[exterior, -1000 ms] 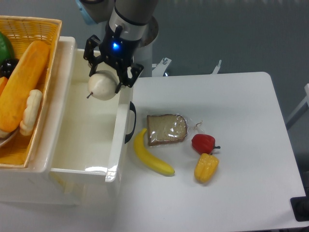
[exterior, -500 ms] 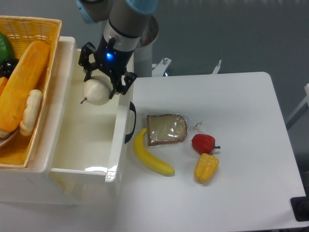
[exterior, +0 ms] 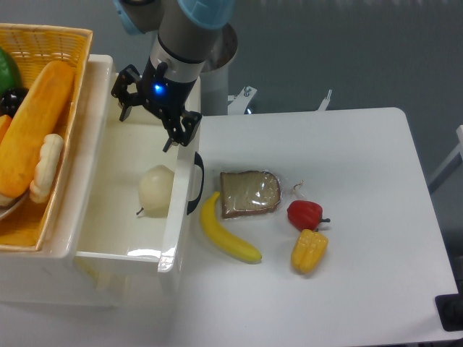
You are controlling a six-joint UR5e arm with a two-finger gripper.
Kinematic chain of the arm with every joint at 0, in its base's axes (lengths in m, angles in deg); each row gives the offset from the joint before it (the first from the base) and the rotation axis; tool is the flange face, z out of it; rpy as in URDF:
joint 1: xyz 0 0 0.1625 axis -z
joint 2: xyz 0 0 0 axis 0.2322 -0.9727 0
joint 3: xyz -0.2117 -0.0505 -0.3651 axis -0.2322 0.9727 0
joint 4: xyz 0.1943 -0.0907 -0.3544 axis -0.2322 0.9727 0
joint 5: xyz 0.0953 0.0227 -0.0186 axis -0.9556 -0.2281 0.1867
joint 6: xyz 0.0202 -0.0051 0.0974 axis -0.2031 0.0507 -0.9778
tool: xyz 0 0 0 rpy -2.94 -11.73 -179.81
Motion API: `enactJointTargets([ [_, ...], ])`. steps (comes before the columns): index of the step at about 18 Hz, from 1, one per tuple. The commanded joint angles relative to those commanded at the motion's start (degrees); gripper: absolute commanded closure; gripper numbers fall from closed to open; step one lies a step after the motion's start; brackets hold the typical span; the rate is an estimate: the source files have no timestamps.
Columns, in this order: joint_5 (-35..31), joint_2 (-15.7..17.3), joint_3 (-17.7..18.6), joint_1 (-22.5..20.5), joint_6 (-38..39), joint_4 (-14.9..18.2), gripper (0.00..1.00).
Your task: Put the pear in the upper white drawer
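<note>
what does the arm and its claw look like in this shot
The arm is a thick grey cylinder with light blue caps at its joints. At its end sits a black two-finger claw built from angular, open linkage fingers, with a small blue light glowing on the wrist just above them. No loose cables or printed markings are visible.

— Where's the pear (exterior: 157, 189)?

— I see it inside the drawer (exterior: 101, 217), by the front wall with the black handle. Pale, smooth, stem pointing down-left.

— And the drawer?

— Glossy white, deep, pulled open.
</note>
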Motion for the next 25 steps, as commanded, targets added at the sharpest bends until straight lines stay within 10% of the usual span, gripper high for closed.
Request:
enactJointTargets([
  [11,-0.61,1.67,-0.09,-7.21,0.09,-7.1,0.0],
  [17,-12.02,0.09,-0.09,-7.56,-0.26,-13.61,0.0],
  [25,-18.72,-2.99,0.35,-7.83,-2.28,-14.33,0.0],
])
